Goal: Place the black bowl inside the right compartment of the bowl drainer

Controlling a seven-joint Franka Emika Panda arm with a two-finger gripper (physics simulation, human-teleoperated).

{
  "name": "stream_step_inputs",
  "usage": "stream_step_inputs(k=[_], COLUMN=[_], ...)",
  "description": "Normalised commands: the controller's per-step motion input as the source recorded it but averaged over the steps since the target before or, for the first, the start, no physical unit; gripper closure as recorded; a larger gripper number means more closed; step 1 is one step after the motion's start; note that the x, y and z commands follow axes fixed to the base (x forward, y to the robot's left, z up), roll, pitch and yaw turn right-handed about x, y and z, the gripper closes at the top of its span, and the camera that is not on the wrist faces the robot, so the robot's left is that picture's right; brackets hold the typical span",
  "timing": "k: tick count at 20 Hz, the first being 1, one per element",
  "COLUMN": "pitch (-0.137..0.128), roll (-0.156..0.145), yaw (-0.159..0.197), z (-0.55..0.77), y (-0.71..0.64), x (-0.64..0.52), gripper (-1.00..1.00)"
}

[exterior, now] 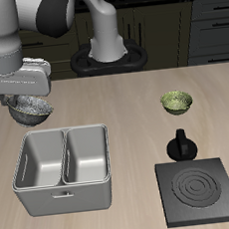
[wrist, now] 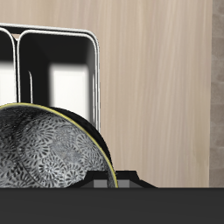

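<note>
While I hold the small round black bowl [exterior: 32, 111] with its grey-white speckled glossy inside up in the air, the hand [exterior: 27, 99] is pinching it at the rim, which I judge keeps the bowl mouth-up but tilted for the carry. It hangs above the bare wooden tabletop [exterior: 126, 105], just behind the far edge of the large light-grey metal bowl drainer [exterior: 67, 197], not yet over either well. From the wrist view the speckled inside of the bowl sits close under the camera, and beyond it I see the drainer's rounded rim and its middle wall. Both square compartments look empty, with only grey metal walls and floors showing. The right compartment [exterior: 40, 159] lies nearest the bowl, so my guess is that a short move toward the table's front and then a straight descent would set it in; the middle wall and rim are what I would mind. Well apart stand a small green-yellow bowl [exterior: 176, 102] and a flat black square stove plate [exterior: 200, 191].
</note>
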Motion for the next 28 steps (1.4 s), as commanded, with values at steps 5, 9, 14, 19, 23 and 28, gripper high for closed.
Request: stream_step_inputs(k=[5,9,14,19,23,28], pitch=[0.005,0.009,0.013,0.011,0.005,0.012], roll=[-0.009,-0.013,-0.004,0.007,0.005,-0.013], yaw=[-0.006,0.012,0.007,0.023,0.010,0.001], z=[-0.03,-0.06,-0.08,-0.08,-0.05,-0.06], y=[-0.06,-0.03,0.01,0.03,-0.01,-0.10], x=[0.09,0.04,0.03,0.01,0.03,0.00], gripper=[1.00,1.00,1.00,1.00,1.00,1.00])
